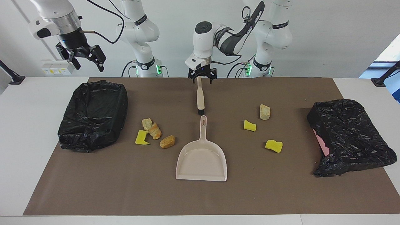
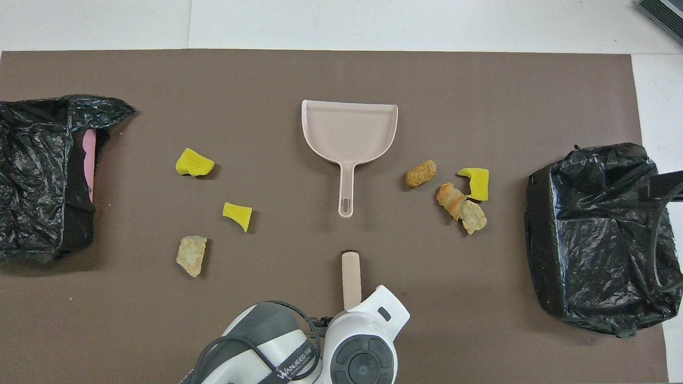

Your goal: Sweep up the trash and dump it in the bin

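The right hand point(image 1: 83, 59) hangs spread and empty in the air above the black-lined bin point(image 1: 93, 114) at its own end of the counter point(image 1: 18, 131); this arm waits. Between that bin and the dustpan point(image 1: 202, 157) lies one group of trash: a yellow sponge piece point(image 1: 142, 137), a pale chunk point(image 1: 146, 123), an orange-brown roll point(image 1: 155, 131) touching the chunk, and a brown bread piece point(image 1: 167, 141). The left hand point(image 1: 202, 77), reaching in from its base toward the middle of the counter, stands spread over the upper end of the brush handle point(image 1: 200, 93), fingers to either side of it and not yet closed. The brush lies flat below this hand, its bristles point(image 1: 200, 112) pointing at the dustpan handle point(image 1: 203, 125). Toward the left arm's end from this hand lie the second group: a tan chunk point(image 1: 264, 112), a small yellow sponge point(image 1: 249, 125) and a larger yellow sponge point(image 1: 273, 146), then the second black bag point(image 1: 350, 136) with pink showing at its edge. Judged risks: the handle is thin and flat on the mat point(image 1: 125, 187), so a descent that stops high closes on air, while one that goes low drives the fingertips into the mat. A grip so near the handle's end may let the brush pivot and sag. An off-centre closure may push the brush against the dustpan handle and displace the pan.
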Robot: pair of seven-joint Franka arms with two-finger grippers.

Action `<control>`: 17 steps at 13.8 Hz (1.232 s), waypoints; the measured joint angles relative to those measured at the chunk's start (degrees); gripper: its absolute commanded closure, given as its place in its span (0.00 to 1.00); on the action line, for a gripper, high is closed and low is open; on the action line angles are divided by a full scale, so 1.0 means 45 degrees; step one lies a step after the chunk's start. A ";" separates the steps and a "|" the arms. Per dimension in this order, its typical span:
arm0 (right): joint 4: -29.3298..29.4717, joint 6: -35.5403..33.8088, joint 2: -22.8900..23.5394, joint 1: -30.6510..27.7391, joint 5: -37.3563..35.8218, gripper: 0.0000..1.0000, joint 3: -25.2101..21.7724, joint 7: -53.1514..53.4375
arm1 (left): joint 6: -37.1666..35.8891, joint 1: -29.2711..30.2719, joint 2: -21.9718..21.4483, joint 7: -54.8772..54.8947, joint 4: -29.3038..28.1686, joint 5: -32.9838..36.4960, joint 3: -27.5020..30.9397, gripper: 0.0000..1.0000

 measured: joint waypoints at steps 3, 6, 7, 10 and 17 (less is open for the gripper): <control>0.0007 -0.1310 -0.0080 -0.0001 0.0000 0.00 -0.0002 0.0000 | 0.0292 -0.0294 0.0067 -0.0325 -0.0104 0.0000 -0.0002 0.00; 0.0010 -0.1460 -0.0233 0.0017 0.0000 0.00 0.0137 -0.0051 | 0.0399 -0.0472 0.0161 -0.0433 -0.0189 0.0000 -0.0009 0.00; 0.0010 -0.1449 -0.0253 0.0055 0.0000 0.00 0.0274 -0.0100 | 0.0473 -0.0628 0.0272 -0.0533 -0.0253 0.0000 0.0001 0.00; -0.0126 -0.0875 -0.0245 0.0137 0.0000 0.00 0.0598 -0.0238 | 0.0765 -0.1040 0.0871 -0.0870 -0.0360 0.0000 0.0006 0.00; -0.0842 0.1067 0.0733 0.0728 0.0479 0.00 0.0845 -0.0250 | 0.0628 -0.1072 0.0934 -0.1026 -0.0667 0.0000 -0.0015 0.70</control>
